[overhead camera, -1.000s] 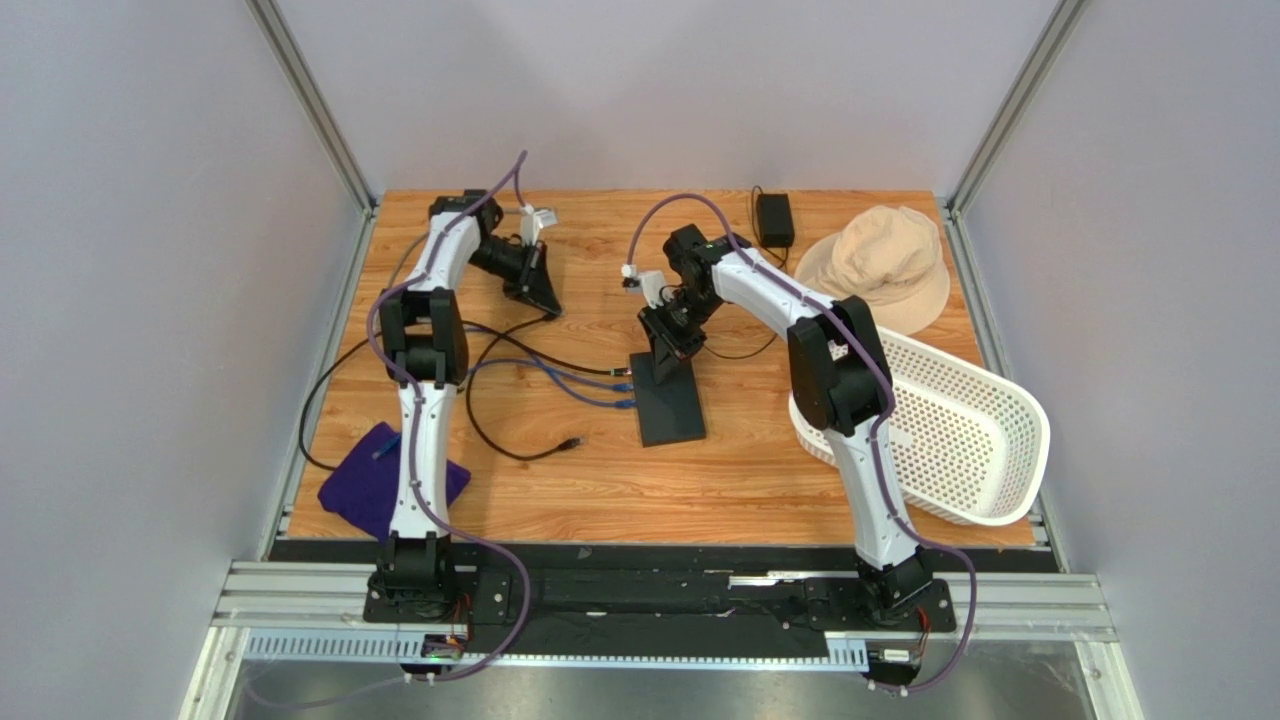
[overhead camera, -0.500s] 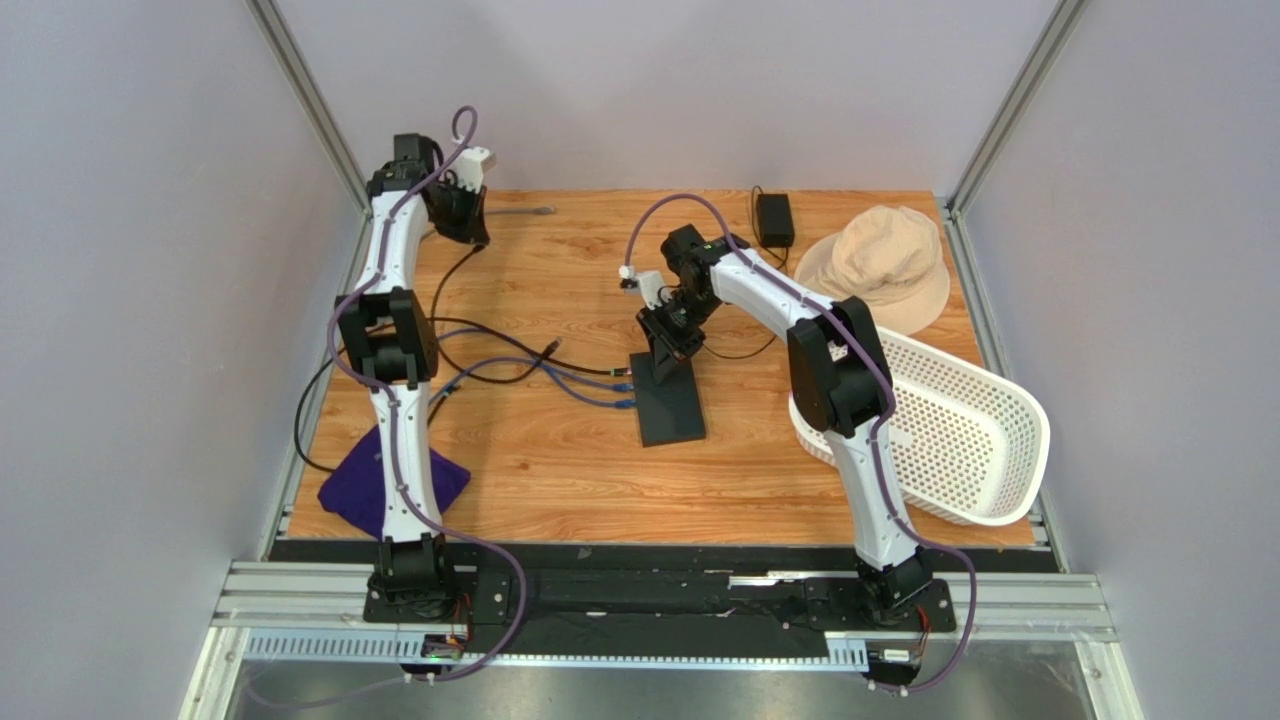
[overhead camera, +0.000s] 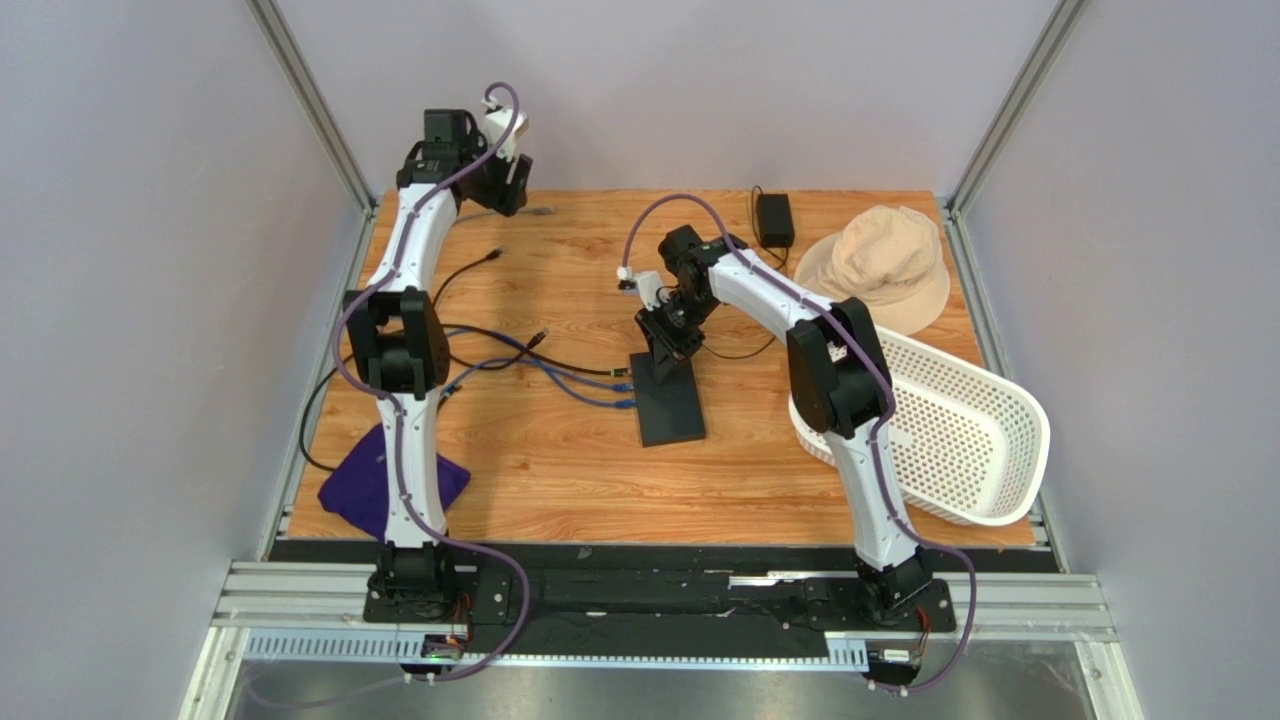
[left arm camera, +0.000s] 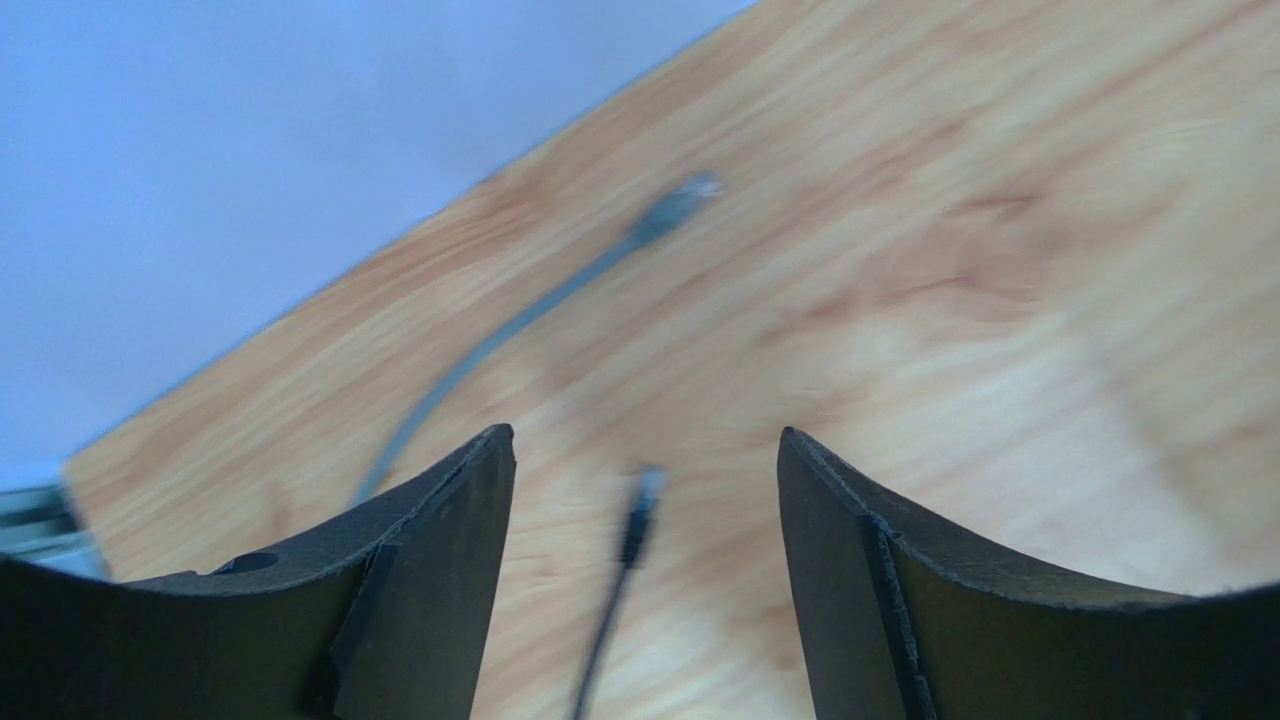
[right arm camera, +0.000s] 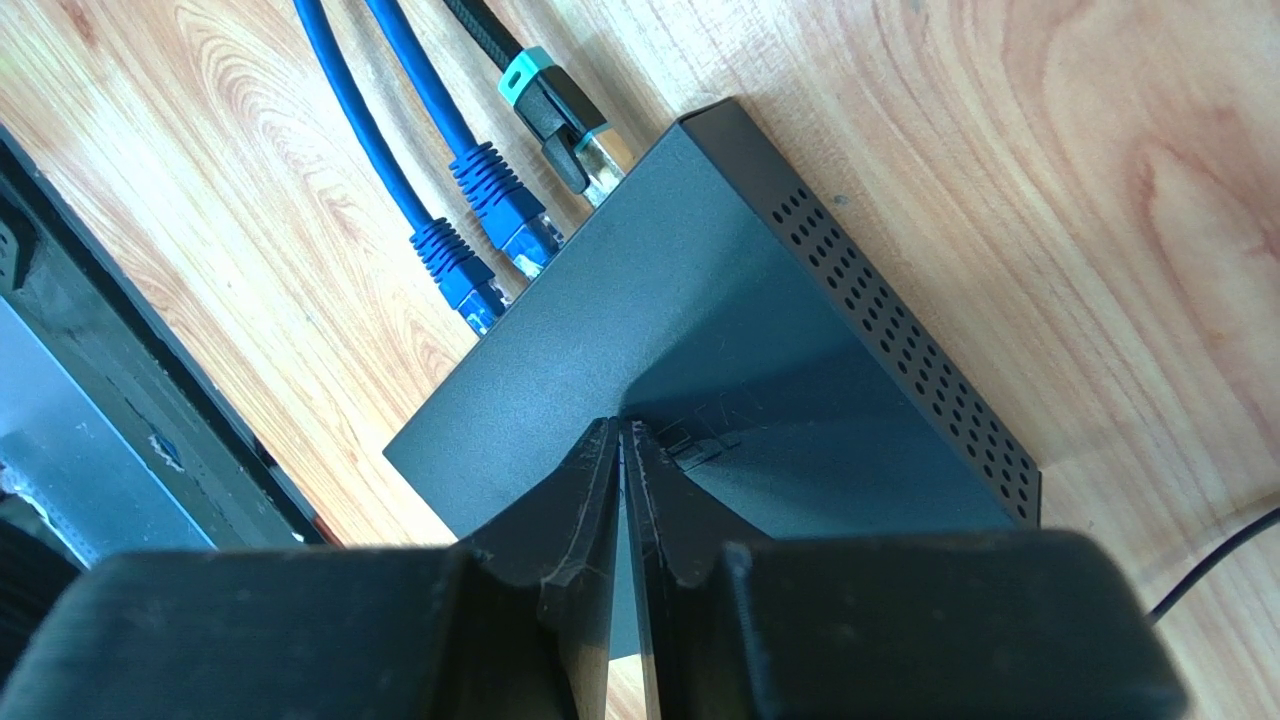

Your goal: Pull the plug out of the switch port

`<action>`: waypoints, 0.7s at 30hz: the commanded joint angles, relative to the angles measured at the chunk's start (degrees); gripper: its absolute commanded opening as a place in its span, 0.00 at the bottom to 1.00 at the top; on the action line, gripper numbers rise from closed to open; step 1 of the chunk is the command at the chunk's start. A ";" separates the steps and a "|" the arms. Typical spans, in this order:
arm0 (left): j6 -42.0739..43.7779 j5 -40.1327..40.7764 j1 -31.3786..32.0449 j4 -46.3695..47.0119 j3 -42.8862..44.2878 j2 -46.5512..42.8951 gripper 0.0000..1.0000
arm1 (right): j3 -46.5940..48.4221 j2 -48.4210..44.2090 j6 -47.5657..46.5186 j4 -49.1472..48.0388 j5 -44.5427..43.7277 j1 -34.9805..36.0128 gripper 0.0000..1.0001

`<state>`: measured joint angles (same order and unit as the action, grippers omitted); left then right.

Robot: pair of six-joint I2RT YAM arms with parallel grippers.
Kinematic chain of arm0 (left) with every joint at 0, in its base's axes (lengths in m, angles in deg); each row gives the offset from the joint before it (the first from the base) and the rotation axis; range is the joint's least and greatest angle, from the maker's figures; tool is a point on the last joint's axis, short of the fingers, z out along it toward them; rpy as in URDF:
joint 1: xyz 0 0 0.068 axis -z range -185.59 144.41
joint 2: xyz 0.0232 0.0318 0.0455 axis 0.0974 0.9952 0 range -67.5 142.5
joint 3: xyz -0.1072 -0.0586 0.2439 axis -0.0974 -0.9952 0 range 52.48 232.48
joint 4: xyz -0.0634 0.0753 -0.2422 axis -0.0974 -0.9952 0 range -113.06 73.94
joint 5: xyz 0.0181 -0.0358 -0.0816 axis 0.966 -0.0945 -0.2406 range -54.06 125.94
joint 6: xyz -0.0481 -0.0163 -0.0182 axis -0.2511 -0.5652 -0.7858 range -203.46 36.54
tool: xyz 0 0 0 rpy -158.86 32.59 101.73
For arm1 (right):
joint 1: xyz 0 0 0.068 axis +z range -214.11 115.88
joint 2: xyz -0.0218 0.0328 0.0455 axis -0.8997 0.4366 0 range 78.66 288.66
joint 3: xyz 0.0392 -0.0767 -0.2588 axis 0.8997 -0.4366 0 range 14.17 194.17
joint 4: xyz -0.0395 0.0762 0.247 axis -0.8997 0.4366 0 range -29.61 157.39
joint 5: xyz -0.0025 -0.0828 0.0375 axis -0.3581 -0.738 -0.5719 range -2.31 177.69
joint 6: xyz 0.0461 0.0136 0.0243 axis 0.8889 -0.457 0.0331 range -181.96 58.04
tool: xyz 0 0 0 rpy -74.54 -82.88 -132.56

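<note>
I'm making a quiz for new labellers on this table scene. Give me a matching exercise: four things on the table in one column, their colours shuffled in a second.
Things:
1. switch
2. hat
3. basket
4. cloth

Colours:
a. beige
b. purple
c. black
d. white

Pairs: 1-c, 2-a, 3-d, 4-b

Crowded left of the switch [overhead camera: 666, 398], open desk [overhead camera: 721, 480] in front
Three plugged cables [right arm camera: 492, 188] and loose black leads [overhead camera: 473, 267] block the left; basket [overhead camera: 962, 428] and hat [overhead camera: 887, 263] fill the right.
</note>
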<state>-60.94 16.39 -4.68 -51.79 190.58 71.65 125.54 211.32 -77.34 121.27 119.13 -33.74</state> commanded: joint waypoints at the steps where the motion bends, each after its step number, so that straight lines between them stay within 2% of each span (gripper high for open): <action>1: -12.22 -14.66 1.38 3.65 -5.99 -11.79 0.73 | -1.77 1.99 -3.61 -2.96 -8.41 0.48 0.16; 3: -16.36 -22.51 1.38 2.16 -10.73 -13.73 0.73 | -2.04 1.64 -3.70 -2.88 -8.85 0.39 0.16; 4: -17.76 -29.68 1.47 0.76 -12.58 -14.08 0.76 | -2.30 1.38 -3.87 -2.96 -8.94 0.22 0.16; 5: -21.00 -32.28 1.47 0.48 -16.95 -14.43 0.78 | -2.56 0.76 -4.05 -2.96 -8.77 0.13 0.16; 7: -22.26 -39.31 1.82 -0.04 -21.62 -14.61 0.78 | -3.35 -0.47 -4.05 -2.88 -8.50 -0.75 0.15; 10: -22.26 -41.79 3.04 -0.57 -31.28 -15.40 0.77 | -4.58 -1.87 -3.52 -2.70 -7.80 -1.89 0.14; 13: -19.89 -42.94 4.62 -1.80 -34.73 -15.93 0.74 | -6.08 -2.67 -3.26 -2.70 -7.62 -2.33 0.12; 18: -15.59 -45.22 6.91 -7.94 -33.43 -12.42 0.70 | -6.96 -2.14 -3.08 -2.70 -7.45 -2.33 0.10; 21: -8.57 -44.79 8.58 -19.59 -30.01 -8.73 0.69 | -6.61 -1.53 -3.08 -2.70 -7.36 -2.33 0.10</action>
<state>-78.16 -24.68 1.77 -59.33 155.72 60.20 120.64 208.04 -78.32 119.50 117.97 -35.82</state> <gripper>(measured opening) 0.702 0.105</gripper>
